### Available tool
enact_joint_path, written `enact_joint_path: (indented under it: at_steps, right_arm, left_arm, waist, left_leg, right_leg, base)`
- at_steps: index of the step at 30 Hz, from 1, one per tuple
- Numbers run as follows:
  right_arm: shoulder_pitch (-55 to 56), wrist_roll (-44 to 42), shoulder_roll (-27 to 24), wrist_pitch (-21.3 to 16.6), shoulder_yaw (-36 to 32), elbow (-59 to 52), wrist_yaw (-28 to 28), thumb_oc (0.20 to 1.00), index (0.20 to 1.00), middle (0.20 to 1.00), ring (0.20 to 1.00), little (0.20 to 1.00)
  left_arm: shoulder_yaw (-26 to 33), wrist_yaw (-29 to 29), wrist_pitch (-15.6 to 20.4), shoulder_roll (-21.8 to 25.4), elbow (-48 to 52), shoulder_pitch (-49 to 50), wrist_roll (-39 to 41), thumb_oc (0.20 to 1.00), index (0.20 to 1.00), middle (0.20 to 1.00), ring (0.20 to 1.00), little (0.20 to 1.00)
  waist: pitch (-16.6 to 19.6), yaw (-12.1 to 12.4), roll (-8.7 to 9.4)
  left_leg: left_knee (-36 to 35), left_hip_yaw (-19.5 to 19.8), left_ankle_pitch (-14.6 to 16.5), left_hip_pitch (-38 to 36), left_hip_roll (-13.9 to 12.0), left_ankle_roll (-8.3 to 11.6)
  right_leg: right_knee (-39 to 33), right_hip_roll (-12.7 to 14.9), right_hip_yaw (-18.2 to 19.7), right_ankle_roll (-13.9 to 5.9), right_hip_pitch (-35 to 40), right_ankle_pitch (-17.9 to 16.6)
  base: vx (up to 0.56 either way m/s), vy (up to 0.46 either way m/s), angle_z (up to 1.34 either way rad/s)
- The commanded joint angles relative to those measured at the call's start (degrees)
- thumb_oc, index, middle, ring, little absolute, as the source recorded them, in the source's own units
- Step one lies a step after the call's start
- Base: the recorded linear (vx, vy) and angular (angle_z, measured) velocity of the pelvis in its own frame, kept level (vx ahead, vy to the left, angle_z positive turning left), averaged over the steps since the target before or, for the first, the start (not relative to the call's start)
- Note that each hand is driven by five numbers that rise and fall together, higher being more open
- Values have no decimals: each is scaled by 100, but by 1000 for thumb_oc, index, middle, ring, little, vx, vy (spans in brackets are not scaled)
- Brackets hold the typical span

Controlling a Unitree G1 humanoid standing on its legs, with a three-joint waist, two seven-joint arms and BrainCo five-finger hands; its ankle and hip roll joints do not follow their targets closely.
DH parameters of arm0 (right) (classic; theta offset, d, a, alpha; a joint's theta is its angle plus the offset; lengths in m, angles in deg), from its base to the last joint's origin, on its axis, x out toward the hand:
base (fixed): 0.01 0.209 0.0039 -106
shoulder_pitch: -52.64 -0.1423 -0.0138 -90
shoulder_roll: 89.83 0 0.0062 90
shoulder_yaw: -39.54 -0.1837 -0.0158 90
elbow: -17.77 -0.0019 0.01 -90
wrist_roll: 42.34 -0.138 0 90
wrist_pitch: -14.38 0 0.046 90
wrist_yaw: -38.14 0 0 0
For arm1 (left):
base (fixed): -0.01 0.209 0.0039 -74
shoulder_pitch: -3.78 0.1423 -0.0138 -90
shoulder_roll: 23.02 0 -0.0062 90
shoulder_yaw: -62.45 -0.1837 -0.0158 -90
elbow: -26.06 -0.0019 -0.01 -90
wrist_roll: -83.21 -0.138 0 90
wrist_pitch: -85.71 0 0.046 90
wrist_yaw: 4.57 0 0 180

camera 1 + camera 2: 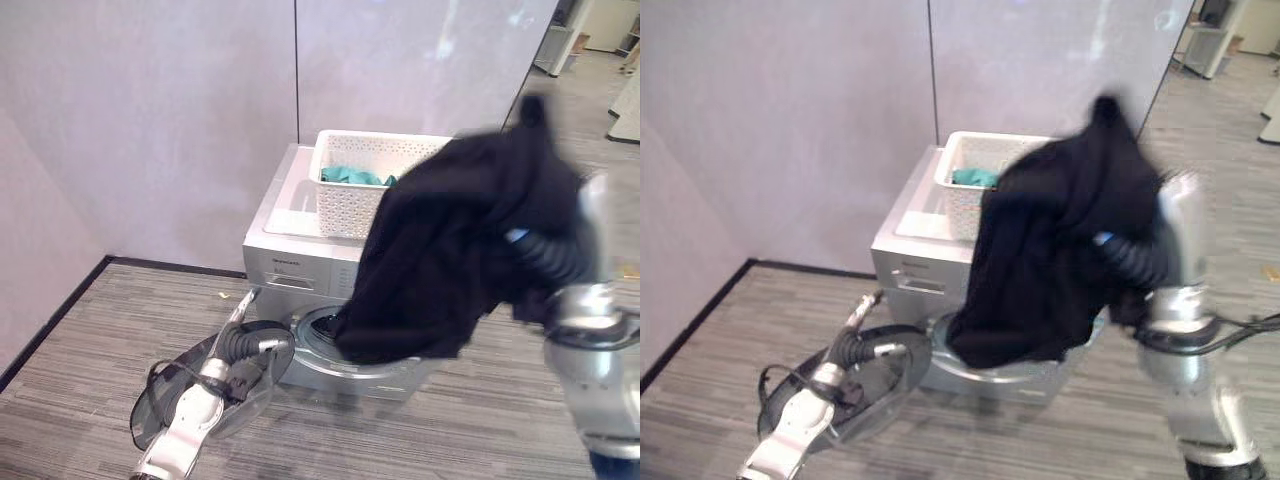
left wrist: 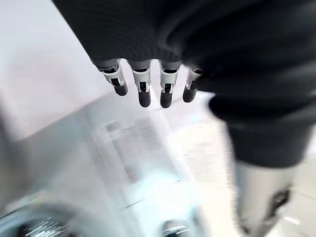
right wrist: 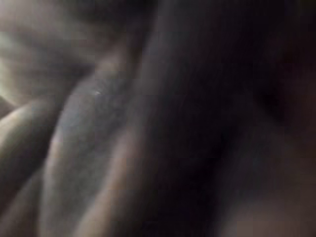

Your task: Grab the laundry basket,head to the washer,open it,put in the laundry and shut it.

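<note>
**Black garment hanging over the open washer**

Left eye view: a silver front-loading washer (image 1: pixel 300 255) stands against the pale wall, its round door (image 1: pixel 205 385) swung open toward the floor on the robot's left. A white laundry basket (image 1: pixel 365 185) sits on the washer's top, toward its right and back edge, with a teal cloth (image 1: pixel 352 176) lying inside it. A big black garment (image 1: pixel 455 255) hangs from the robot's raised right arm, in front of the basket's right part and the washer's right front corner; its lower end droops to the drum opening (image 1: pixel 325 325). The right hand itself is buried in the cloth, so I cannot tell how its fingers stand. The left hand (image 1: pixel 240 345) is low by the open door, at the left rim of the opening.

Right eye view: the same scene. The black garment covers much of the basket's front and right side, and its lowest fold lies at the mouth of the drum. The left hand is just beside the door's inner edge.

Left wrist view: the left hand's fingers (image 2: pixel 144 91) hang straight and slightly apart, holding nothing, with the washer's pale top and front panel blurred past them.

Right wrist view: dark folds of the black garment press right up against the camera; the hand's fingers cannot be made out.
</note>
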State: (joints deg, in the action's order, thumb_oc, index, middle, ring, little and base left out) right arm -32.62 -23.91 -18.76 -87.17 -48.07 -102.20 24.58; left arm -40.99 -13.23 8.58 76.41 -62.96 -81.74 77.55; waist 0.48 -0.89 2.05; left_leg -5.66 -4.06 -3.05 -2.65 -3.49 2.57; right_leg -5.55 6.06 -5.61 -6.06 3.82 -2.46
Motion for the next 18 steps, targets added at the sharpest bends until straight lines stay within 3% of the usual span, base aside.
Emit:
enact_joint_path:
  at_steps: [1,6,9,14,18]
  right_arm:
    - [-563,-925,-109,-357,-44,-48,587,200,200,200,200,200]
    - [-735,-1232,-61,-204,446,131,800,200,200,200,200,200]
    - [-1191,-1541,90,50,982,254,894,200,200,200,200,200]
    - [-1516,-1585,246,251,1267,336,770,200,200,200,200,200]
    - [-1714,-1534,416,320,1448,429,650,200,200,200,200,200]
  left_arm:
    - [291,-124,179,312,-4,-664,-284,1000,1000,1000,1000,1000]
    - [99,105,-18,108,-210,-1092,769,1000,1000,1000,1000,1000]
    - [-775,586,-589,-149,-1007,-1964,1896,1000,1000,1000,1000,1000]
    - [-1585,824,-1016,-583,-1831,-2633,2317,1000,1000,1000,1000,1000]
    - [-1975,736,-1071,-1015,-2340,-2940,2073,1000,1000,1000,1000,1000]
  waist:
    - [-34,41,100]
    - [-65,34,53]
    - [-57,-48,-60]
    - [-62,-134,-132]
    - [-87,-169,-151]
  left_leg:
    - [66,194,373,111,-125,48]
    - [66,205,332,113,-121,54]
    - [66,203,300,108,-116,61]
    - [66,221,281,129,-116,62]
    - [66,206,290,96,-121,59]
  right_leg:
    - [55,223,-65,-141,157,380]
    - [55,232,-93,-131,186,372]
    - [59,238,-157,-121,218,377]
    - [60,244,-211,-118,222,383]
    - [62,241,-199,-117,229,402]
  base:
    - [0,0,0]
    - [0,0,0]
    - [0,0,0]
    - [3,1,9]
    - [0,0,0]
